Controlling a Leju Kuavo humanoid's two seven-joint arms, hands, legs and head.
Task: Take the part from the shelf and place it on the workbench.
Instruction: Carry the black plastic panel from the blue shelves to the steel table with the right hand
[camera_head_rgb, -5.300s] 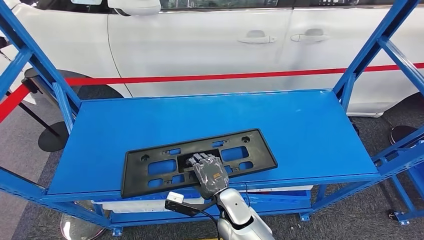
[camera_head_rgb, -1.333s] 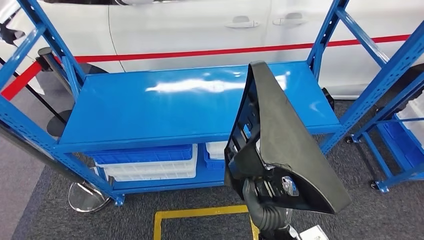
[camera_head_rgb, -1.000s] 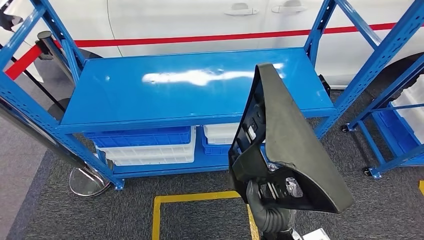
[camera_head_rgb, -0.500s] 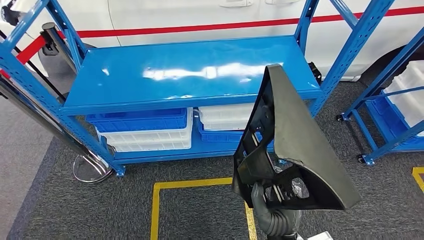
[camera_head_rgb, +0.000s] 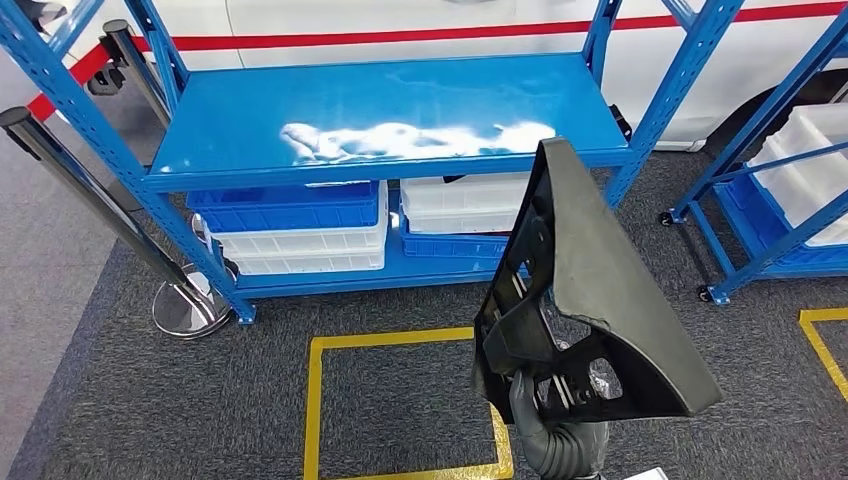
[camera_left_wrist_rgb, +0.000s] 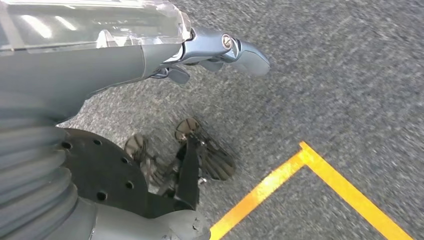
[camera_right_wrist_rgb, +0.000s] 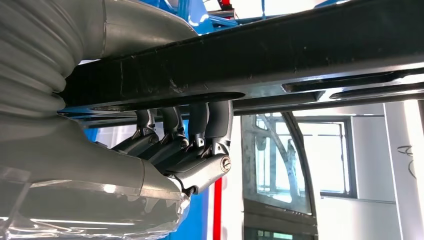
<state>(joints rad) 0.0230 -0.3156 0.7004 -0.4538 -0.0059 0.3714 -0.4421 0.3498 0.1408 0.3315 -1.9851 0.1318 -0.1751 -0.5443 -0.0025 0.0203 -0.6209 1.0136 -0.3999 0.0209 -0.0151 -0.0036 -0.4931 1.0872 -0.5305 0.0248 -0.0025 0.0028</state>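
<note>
Right hand (camera_right_wrist_rgb: 165, 150) has its fingers (camera_right_wrist_rgb: 212, 120) hooked up over the edge of the black plastic part (camera_head_rgb: 590, 300), holding it on edge at five o'clock in the head view, out in front of the blue shelf (camera_head_rgb: 390, 105) up at twelve. Left hand (camera_left_wrist_rgb: 210, 47) hangs over the grey carpet (camera_left_wrist_rgb: 340, 75) by a yellow floor line (camera_left_wrist_rgb: 320, 165), holding nothing, its fingers loosely extended.
</note>
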